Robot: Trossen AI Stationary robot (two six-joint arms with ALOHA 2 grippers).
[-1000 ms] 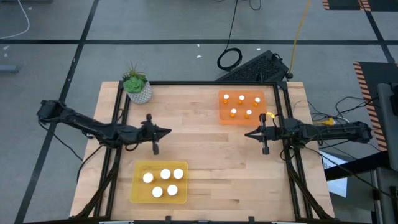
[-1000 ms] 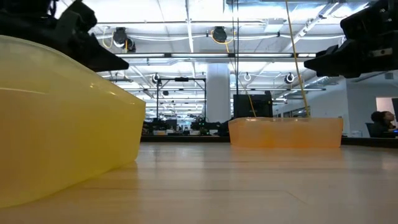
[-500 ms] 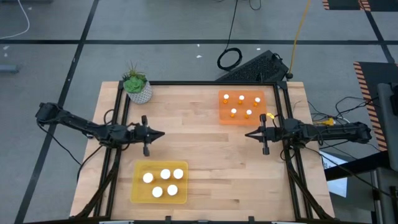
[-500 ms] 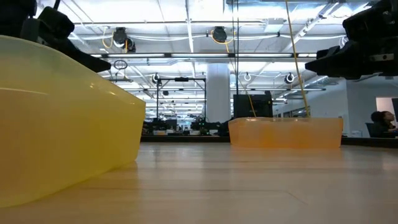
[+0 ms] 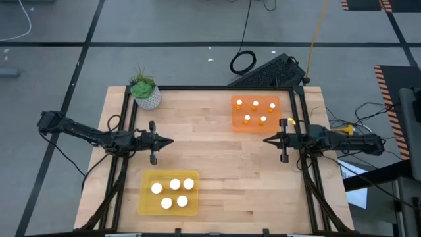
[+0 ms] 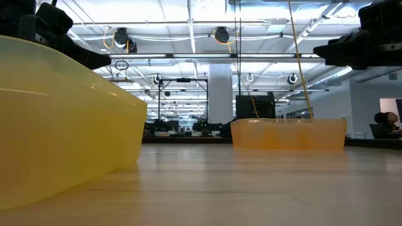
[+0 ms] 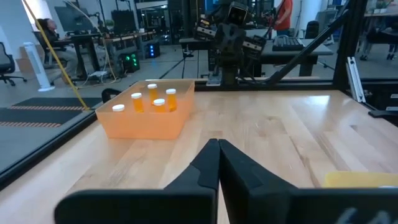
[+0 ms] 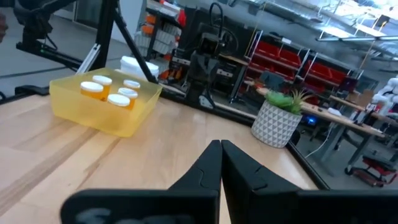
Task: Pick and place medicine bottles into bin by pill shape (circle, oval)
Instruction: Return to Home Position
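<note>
Orange tray (image 5: pixel 256 112) sits at the far right of the wood table (image 5: pixel 217 158), five white-capped bottles (image 5: pixel 255 104) standing in it. Yellow tray (image 5: pixel 168 193) at the near left holds five more bottles (image 5: pixel 175 184), caps up. No bottles loose on the table. No readable labels, brands or text on bottles or trays in any view.

Left gripper (image 5: pixel 170 141) hangs above the table's left side, beyond the yellow tray, fingers (image 7: pixel 208 163) pressed together, holding nothing. Right gripper (image 5: pixel 266 139) hangs at the right edge, just on the near side of the orange tray, fingers (image 8: pixel 214 163) likewise closed and empty. Grippers point at each other, well apart.

Potted plant (image 5: pixel 145 89) at far left corner.
</note>
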